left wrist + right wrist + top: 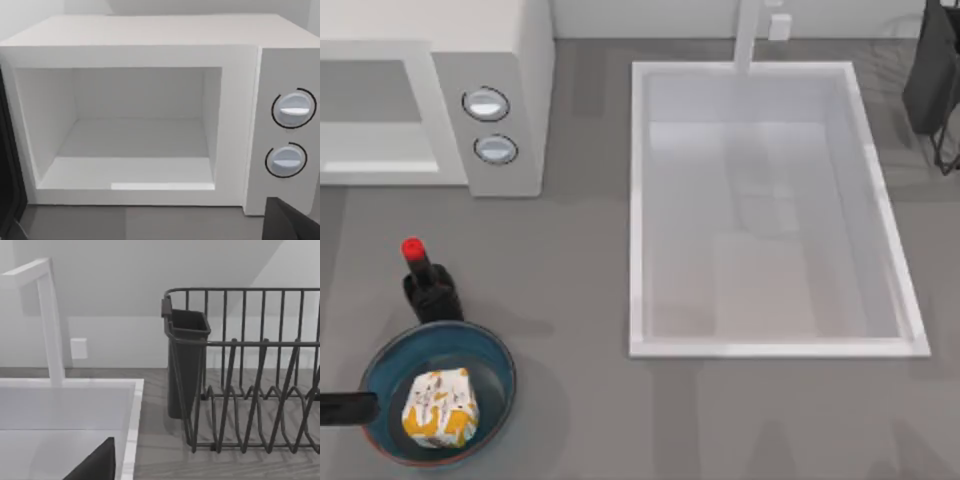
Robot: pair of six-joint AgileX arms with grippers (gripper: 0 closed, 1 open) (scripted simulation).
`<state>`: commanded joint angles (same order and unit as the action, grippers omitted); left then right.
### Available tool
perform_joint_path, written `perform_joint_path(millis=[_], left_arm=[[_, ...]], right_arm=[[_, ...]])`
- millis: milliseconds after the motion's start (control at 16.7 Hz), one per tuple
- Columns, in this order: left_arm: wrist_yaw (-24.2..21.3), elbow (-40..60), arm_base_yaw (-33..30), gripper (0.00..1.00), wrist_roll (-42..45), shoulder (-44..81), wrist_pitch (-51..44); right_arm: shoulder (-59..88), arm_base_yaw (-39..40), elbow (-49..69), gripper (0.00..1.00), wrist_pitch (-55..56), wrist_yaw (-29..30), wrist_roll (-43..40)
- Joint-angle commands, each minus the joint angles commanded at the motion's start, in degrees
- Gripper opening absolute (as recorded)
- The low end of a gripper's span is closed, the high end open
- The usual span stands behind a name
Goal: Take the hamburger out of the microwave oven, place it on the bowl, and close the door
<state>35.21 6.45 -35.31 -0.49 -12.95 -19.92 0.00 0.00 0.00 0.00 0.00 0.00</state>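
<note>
Hamburger (440,408) inside bowl (498,352), untouched.

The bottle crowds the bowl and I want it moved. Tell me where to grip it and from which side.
Grip the bottle at its narrow neck, just under the red cap, coming from the top view's left or right. It stands upright, its base close against the bowl rim, so a low grasp would probably hit the bowl.
</note>
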Motion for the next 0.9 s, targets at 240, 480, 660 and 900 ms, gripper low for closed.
perform_joint_path(millis=[240,480,660,900], left_arm=[[4.4,-0.2,-4.4,0.00,0.0,-0.1,0.0],[4.2,-0.1,-3.4,0.00,-0.1,1.8,0.0],[1.3,3.0,0.1,0.00,2.5,5.3,-0.6],[-8.7,12.6,13.1,0.00,10.2,18.5,-2.7]], right_arm=[[0.0,0.0,0.0,1.00,0.0,0.0,0.0],[0.0,0.0,0.0,1.00,0.0,0.0,0.0],[0.0,0.0,0.0,1.00,0.0,0.0,0.0],[0.0,0.0,0.0,1.00,0.0,0.0,0.0]])
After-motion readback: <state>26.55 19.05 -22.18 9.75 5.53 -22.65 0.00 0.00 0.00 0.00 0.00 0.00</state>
